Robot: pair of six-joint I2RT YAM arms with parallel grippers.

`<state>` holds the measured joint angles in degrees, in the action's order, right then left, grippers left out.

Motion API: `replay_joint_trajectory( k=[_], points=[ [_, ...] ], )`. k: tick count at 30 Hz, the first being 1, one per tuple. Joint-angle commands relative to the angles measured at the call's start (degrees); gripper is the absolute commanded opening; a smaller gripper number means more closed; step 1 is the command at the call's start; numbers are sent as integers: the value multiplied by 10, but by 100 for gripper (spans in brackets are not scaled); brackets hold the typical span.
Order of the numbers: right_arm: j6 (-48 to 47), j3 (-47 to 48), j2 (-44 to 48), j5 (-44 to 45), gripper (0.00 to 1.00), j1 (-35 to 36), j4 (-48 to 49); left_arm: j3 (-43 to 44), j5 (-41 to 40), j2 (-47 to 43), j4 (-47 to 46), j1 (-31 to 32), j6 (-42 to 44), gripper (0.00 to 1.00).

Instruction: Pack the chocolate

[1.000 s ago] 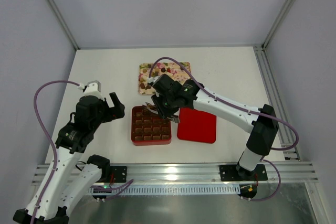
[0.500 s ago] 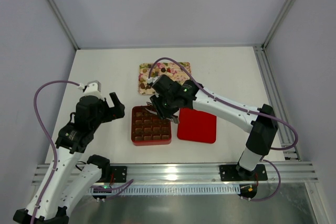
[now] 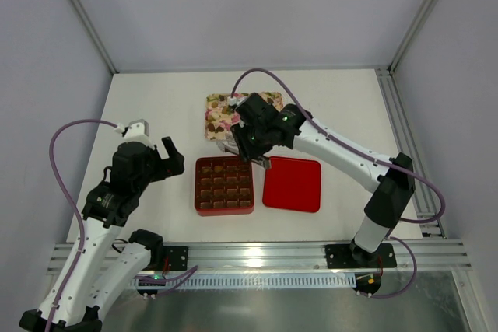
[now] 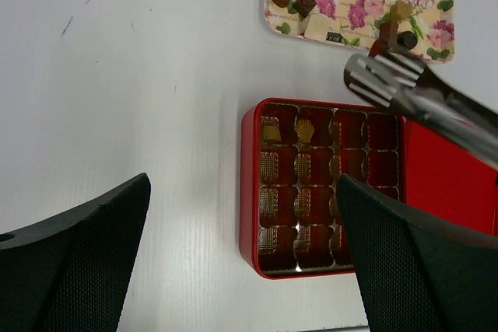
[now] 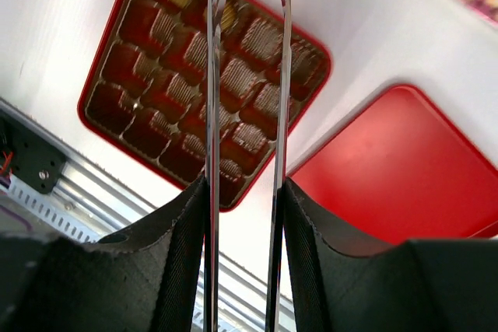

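Clearly, the packing is only getting started: two pieces are sitting in the box and the rest are waiting on the tray.
On the left, the left gripper (image 3: 174, 155) is hanging beside the red box (image 4: 247, 192) with its jaws wide apart and nothing in them. Two tan pieces of the chocolate (image 4: 304, 130) are lying at the left end of the far row of the brown insert (image 4: 311, 200) (every other cell is looking bare), while many pieces are sitting on the floral tray (image 4: 354, 5) beyond. The right gripper (image 5: 245, 184) is reaching over the box. Its long metal tongs (image 4: 389, 83) are standing apart and gripping nothing, tips seemingly above the gap between box and tray. The red lid (image 3: 292, 186) is lying just right of the box.
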<state>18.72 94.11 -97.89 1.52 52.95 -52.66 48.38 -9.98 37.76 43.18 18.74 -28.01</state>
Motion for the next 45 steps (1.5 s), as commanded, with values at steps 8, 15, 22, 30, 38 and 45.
replay_joint_trajectory(
  k=[8, 15, 22, 30, 38, 45],
  points=[
    [-56, 64, 23, -4, 44, -140, -12, 7, -14, 6, -13, -2, 8, 100],
    [-87, 97, -19, -4, 43, -180, -19, 23, -18, 43, -19, -2, 16, 100],
    [-88, 92, -42, -8, 43, -186, -18, 33, -14, 64, -20, -2, 30, 100],
    [-77, 65, -58, -42, 42, -185, -9, 22, -17, 57, -24, -2, 31, 100],
    [-70, 48, -73, -35, 42, -185, -2, 18, -18, 48, -21, -2, 32, 100],
    [-69, 42, -87, -24, 42, -186, 3, 17, -18, 44, -21, -2, 31, 100]
  ],
)
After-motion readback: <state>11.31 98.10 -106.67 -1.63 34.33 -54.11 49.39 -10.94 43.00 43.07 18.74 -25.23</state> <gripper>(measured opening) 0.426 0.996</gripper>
